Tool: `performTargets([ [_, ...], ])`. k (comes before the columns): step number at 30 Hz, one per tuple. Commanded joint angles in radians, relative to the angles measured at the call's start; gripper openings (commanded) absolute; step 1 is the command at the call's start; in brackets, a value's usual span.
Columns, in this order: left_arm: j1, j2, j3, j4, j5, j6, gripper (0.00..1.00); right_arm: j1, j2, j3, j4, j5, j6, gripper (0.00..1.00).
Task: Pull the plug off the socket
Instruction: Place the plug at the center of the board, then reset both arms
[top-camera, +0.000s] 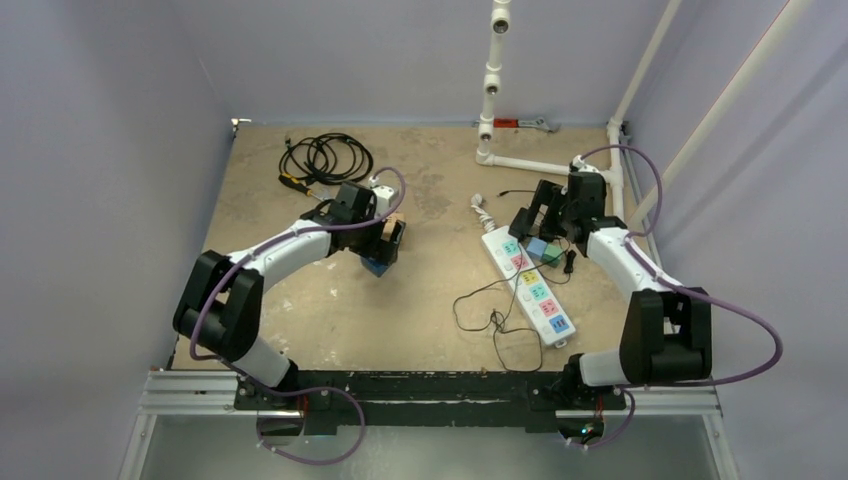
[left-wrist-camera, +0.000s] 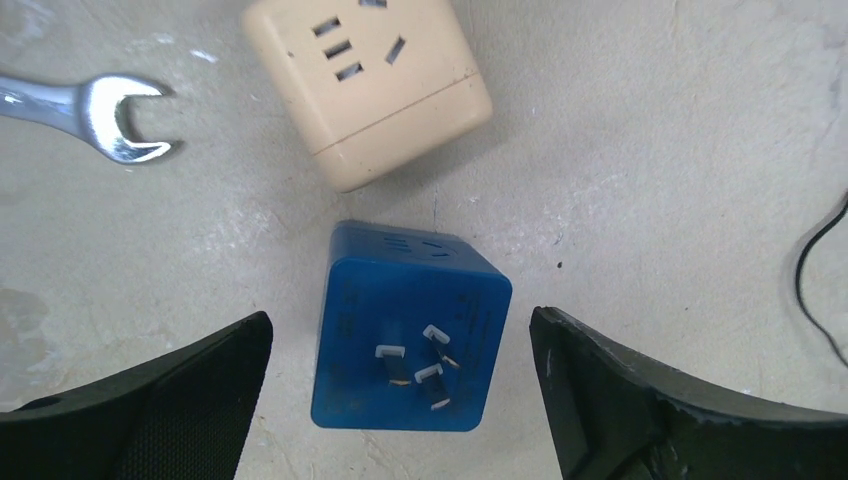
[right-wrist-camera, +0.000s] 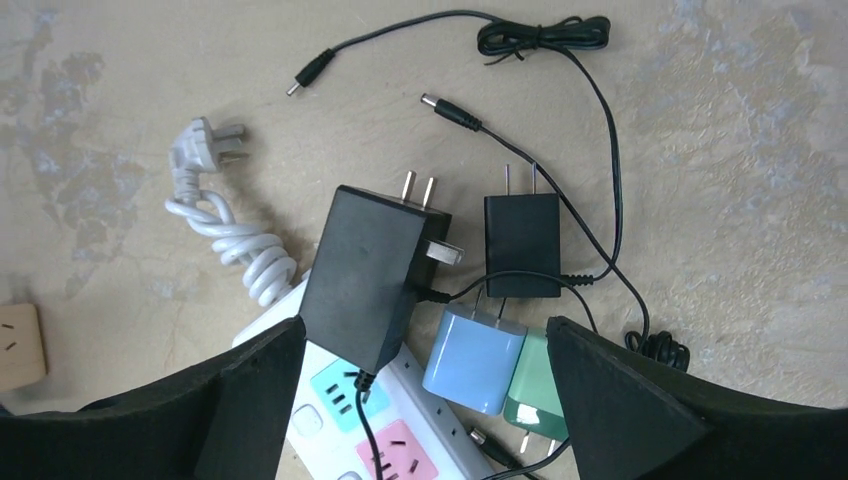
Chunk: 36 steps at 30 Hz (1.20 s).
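Observation:
A blue cube plug (left-wrist-camera: 405, 330) lies on the table with its three prongs facing up, free of any socket. A beige cube socket (left-wrist-camera: 370, 85) rests just beyond it, a small gap between them. My left gripper (left-wrist-camera: 398, 318) hangs open above the blue cube, one finger on each side, touching nothing. My right gripper (right-wrist-camera: 425, 330) is open over the end of the white power strip (right-wrist-camera: 340, 410). There a black adapter (right-wrist-camera: 370, 280) lies loose with its prongs showing. A light-blue charger (right-wrist-camera: 475, 355) and a green charger (right-wrist-camera: 530, 395) lie beside it.
A steel wrench (left-wrist-camera: 90, 110) lies left of the beige cube. A small black charger (right-wrist-camera: 522, 245) and thin wires (top-camera: 490, 320) trail around the power strip (top-camera: 530, 285). A coiled black cable (top-camera: 325, 155) and a white pipe frame (top-camera: 490, 100) stand at the back.

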Motion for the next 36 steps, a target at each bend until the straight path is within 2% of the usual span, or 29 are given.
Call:
performTargets([
  [1, 0.017, -0.104, 0.016, 0.060, -0.009, -0.017, 0.99, -0.006, -0.057, -0.005, 0.021, 0.008, -0.012, 0.92],
  [6, 0.030, -0.211, -0.004, 0.106, -0.096, -0.030, 0.99, -0.005, -0.148, -0.004, 0.031, 0.021, -0.021, 0.93],
  [9, 0.066, -0.287, -0.021, 0.138, -0.115, -0.059, 0.99, -0.005, -0.244, -0.013, 0.040, 0.092, -0.055, 0.95],
  [11, 0.099, -0.332, -0.025, 0.156, -0.146, -0.086, 0.99, -0.005, -0.320, -0.022, 0.069, 0.084, -0.077, 0.99],
  [14, 0.135, -0.414, -0.024, 0.176, -0.240, -0.128, 0.99, -0.003, -0.432, -0.050, 0.138, 0.061, -0.098, 0.99],
  [19, 0.140, -0.529, -0.025, 0.190, -0.333, -0.126, 0.99, -0.003, -0.612, -0.107, 0.249, 0.082, -0.115, 0.99],
  [24, 0.140, -0.628, -0.042, 0.208, -0.417, -0.132, 1.00, -0.002, -0.721, -0.180, 0.330, 0.067, -0.127, 0.99],
  [28, 0.138, -0.682, -0.075, 0.223, -0.422, -0.117, 0.99, -0.002, -0.798, -0.239, 0.388, 0.050, -0.132, 0.99],
  [36, 0.134, -0.717, -0.098, 0.231, -0.412, -0.086, 0.99, -0.002, -0.853, -0.252, 0.389, 0.050, -0.139, 0.99],
])
